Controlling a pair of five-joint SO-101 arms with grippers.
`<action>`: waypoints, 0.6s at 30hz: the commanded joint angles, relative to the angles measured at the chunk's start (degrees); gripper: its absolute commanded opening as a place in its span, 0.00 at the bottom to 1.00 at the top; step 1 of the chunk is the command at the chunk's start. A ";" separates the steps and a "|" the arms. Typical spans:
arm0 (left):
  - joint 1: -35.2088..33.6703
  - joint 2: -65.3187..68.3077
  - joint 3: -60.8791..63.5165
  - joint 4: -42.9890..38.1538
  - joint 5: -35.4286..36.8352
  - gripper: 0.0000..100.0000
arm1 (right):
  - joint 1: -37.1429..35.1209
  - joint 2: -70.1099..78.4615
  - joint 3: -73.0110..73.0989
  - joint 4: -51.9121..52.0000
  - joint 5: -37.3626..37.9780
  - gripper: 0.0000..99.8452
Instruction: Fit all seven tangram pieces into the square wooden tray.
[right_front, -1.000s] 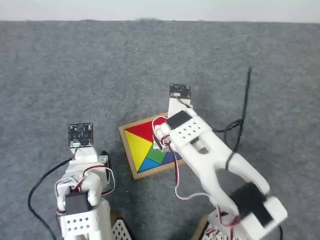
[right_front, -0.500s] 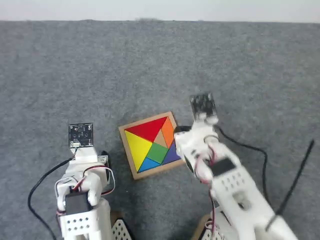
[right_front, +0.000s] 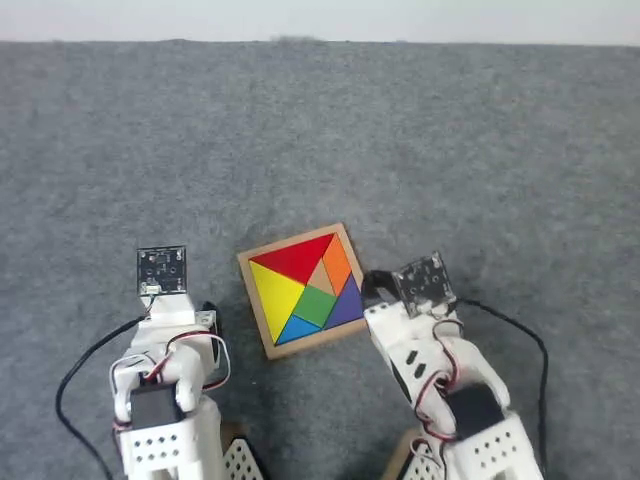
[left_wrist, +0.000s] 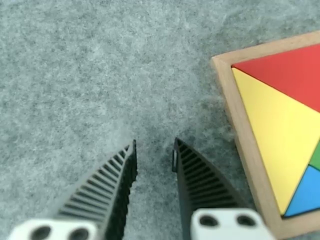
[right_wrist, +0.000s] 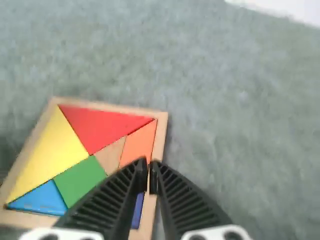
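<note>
**High view:** the square wooden tray (right_front: 252, 300) lies on the grey desk (right_front: 480, 150), with all seven tangram pieces (right_front: 275, 290) seated inside it.

**Left wrist view:** the left gripper (left_wrist: 154, 150) is beside the tray, fingers parted and empty. The tray is cut off at the frame edge.

**Right wrist view:** the right gripper (right_wrist: 148, 167) is just beside the tray, fingers all but closed on nothing. It hides most of the purple piece (right_wrist: 136, 212).

We see the square wooden tray (right_front: 255, 300) lying flat just beside the right pincer (right_wrist: 148, 167), filled: red triangle (right_front: 300, 258), yellow triangle (right_front: 272, 295), blue triangle (right_front: 297, 328), purple triangle (right_front: 347, 306), tan triangle (right_front: 321, 278), green square (right_front: 314, 305), orange parallelogram (right_front: 338, 265).
</note>
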 joint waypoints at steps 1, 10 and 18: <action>-0.26 -0.79 -0.31 0.09 -0.26 0.11 | 2.59 0.40 -0.35 8.40 1.14 0.01; -0.26 -0.79 -0.31 0.09 -0.26 0.11 | 21.76 0.57 1.05 21.23 1.14 0.01; -0.26 -0.79 -0.31 0.09 -0.26 0.11 | 29.32 0.48 0.88 21.05 0.97 0.01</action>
